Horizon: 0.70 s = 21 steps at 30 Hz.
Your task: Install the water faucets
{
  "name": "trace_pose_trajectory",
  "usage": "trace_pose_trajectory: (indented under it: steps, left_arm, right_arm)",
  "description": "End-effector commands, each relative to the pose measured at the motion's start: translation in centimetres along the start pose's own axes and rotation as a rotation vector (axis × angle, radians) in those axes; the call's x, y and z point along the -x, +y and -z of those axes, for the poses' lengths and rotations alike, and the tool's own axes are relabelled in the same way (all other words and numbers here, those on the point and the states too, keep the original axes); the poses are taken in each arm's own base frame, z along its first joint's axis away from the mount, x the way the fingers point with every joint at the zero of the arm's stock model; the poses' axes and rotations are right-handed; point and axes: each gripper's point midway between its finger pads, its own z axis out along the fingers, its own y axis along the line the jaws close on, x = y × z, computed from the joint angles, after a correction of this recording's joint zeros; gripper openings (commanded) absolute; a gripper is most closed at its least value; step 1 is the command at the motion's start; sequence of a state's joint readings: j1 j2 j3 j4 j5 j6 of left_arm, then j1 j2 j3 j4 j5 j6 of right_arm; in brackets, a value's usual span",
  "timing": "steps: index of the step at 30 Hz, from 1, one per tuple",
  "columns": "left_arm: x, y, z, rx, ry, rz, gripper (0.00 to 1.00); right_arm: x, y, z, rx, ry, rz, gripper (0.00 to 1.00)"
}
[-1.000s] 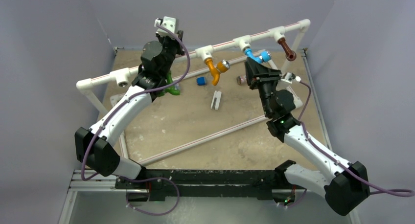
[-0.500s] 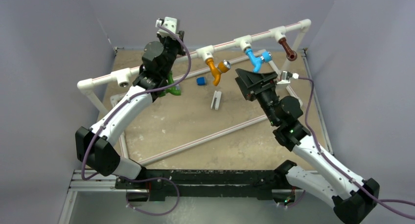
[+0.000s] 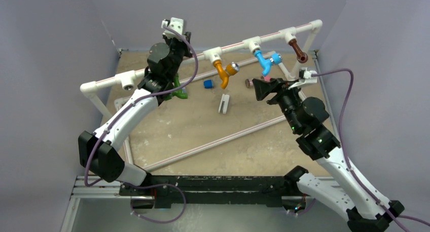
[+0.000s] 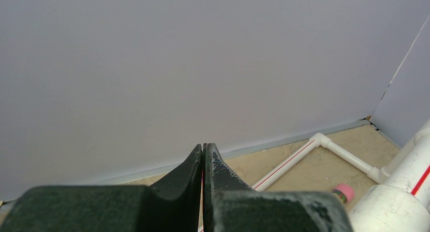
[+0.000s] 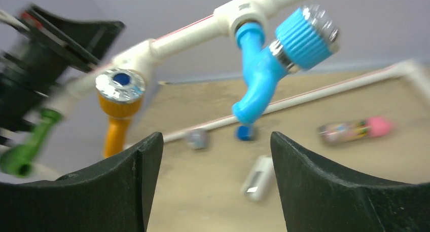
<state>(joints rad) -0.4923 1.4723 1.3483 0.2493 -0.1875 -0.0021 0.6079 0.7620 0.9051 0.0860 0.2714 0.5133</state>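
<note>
Right end effector (image 5: 215, 139) drawn back from blue faucet (image 5: 259, 79), jaws wide, empty, left end effector (image 4: 203, 152) closed.

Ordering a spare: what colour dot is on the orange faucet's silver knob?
Blue; the knob of the orange plastic faucet shows best in right wrist view.

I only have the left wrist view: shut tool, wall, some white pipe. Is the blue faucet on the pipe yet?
Observer: Yes, the blue faucet hangs from a tee on the raised pipe.
Operator: Is the right tool on it?
Observer: No, the right tool is open, empty, short of it.
Operator: The others?
Observer: The orange faucet and brown faucet hang there too; the green faucet is half hidden by the left arm.
</note>
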Motion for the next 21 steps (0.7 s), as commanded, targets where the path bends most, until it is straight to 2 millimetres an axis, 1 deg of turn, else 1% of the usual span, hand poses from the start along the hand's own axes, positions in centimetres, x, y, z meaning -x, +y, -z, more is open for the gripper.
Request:
trace_pose_trajectory:
  steps: [1, 3, 4, 7, 11, 12, 15, 18, 20, 21]
  left_arm:
    - [-18.4, -2.5, 3.8, -0.109, 0.545, -0.178, 0.0]
    - [-18.3, -2.5, 3.8, -0.106, 0.543, -0.179, 0.0]
    - [-18.1, -2.4, 3.8, -0.104, 0.542, -0.176, 0.0]
    - [-17.7, -2.7, 3.8, -0.109, 0.54, -0.163, 0.0]
    - [-16.8, -2.9, 3.8, -0.114, 0.531, -0.137, 0.0]
    - [-16.6, -2.9, 3.8, -0.113, 0.53, -0.132, 0.0]
    - [-16.0, -3.0, 3.7, -0.107, 0.528, -0.12, 0.0]
    - [-15.9, -2.8, 3.5, -0.089, 0.54, -0.118, 0.0]
    - [-15.8, -2.6, 3.5, -0.082, 0.549, -0.122, 0.0]
    - [-15.9, -2.7, 3.5, -0.069, 0.557, -0.093, 0.0]
  right_arm:
    - [3.8, -2.7, 1.3, -0.074, -0.047, 0.6, 0.79]
    - [4.1, -2.5, 1.6, -0.028, -0.032, 0.809, 0.8]
    - [3.8, -2.6, 1.7, 0.004, -0.009, 0.921, 0.8]
    - [4.1, -3.0, 2.0, 0.036, -0.013, 1.197, 0.81]
    - [3.9, -4.3, 1.7, 0.031, -0.025, 1.599, 0.83]
    - [4.2, -4.5, 1.6, 0.006, -0.039, 1.685, 0.83]
    - [5.2, -4.4, 1.3, -0.048, -0.12, 1.908, 0.84]
    - [6.1, -3.9, 1.0, -0.097, -0.177, 2.035, 0.85]
    - [6.6, -3.5, 0.6, -0.119, -0.204, 2.087, 0.85]
    - [6.8, -3.2, 0.4, -0.125, -0.219, 2.106, 0.85]
